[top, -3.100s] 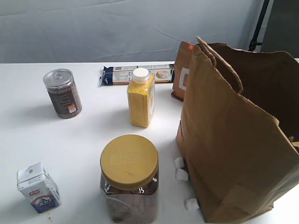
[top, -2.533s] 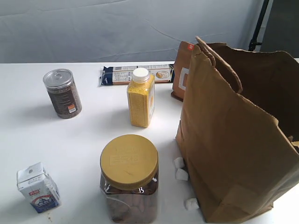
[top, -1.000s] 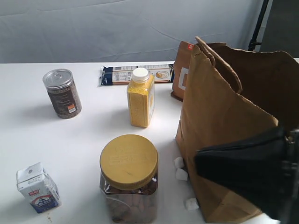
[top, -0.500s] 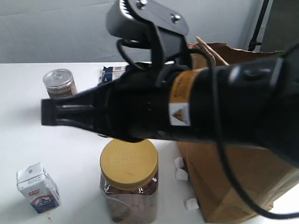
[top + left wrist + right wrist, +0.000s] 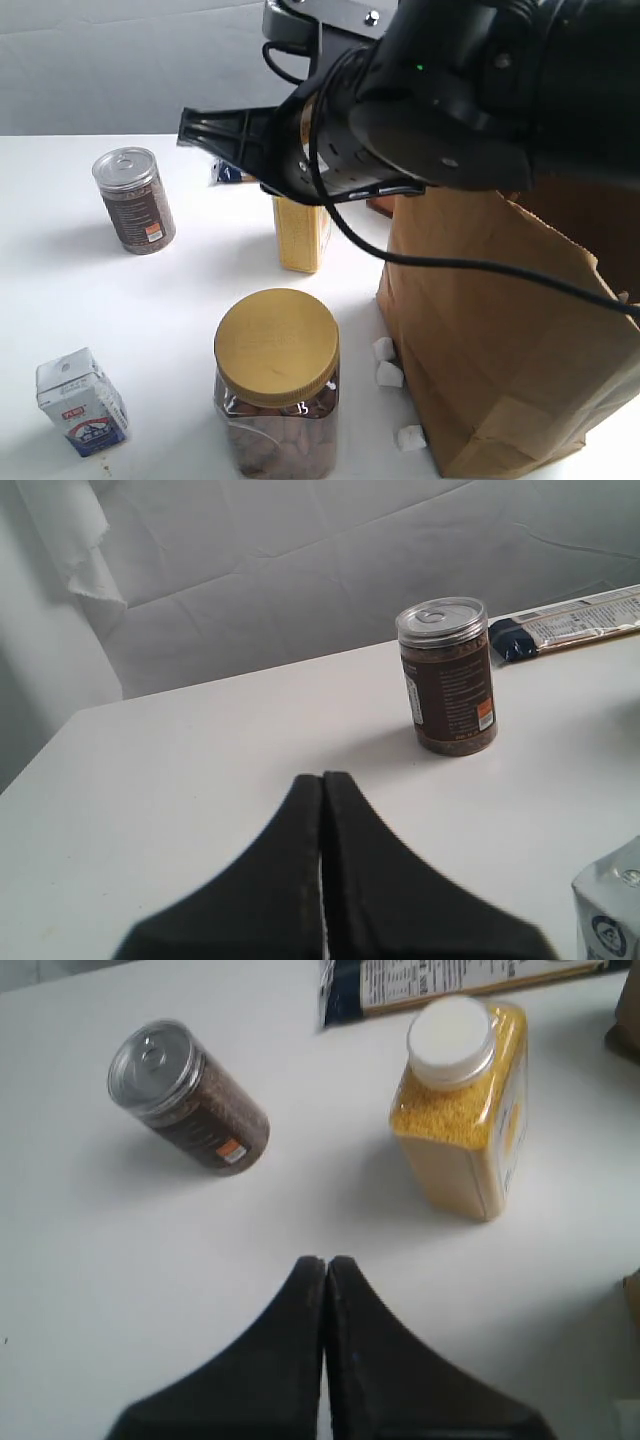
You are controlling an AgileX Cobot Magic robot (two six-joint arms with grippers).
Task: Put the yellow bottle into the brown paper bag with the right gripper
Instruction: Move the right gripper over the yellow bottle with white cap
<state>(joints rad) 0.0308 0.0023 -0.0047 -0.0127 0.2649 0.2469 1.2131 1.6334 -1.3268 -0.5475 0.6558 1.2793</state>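
Note:
The yellow bottle (image 5: 465, 1110) with its white cap stands upright on the white table. In the exterior view only the bottle's lower body (image 5: 300, 235) shows below the dark arm. My right gripper (image 5: 325, 1260) is shut with nothing in it, above the table and short of the bottle. Seen from the exterior, the right gripper (image 5: 190, 128) points away and down above the bottle. The brown paper bag (image 5: 480, 330) stands open at the right, its top hidden by the arm. My left gripper (image 5: 322, 777) is shut and empty, well above the table.
A wide yellow-lidded jar (image 5: 277, 345) stands in front, a brown can (image 5: 133, 200) at the left, and a small milk carton (image 5: 82, 402) at the front left. White cubes (image 5: 385, 372) lie by the bag's base. A dark blue packet (image 5: 450, 980) lies behind the bottle.
The right arm has come in from the lower right, swept across the exterior view and risen; it now covers the bottle's cap and the bag's top. The objects have not moved.

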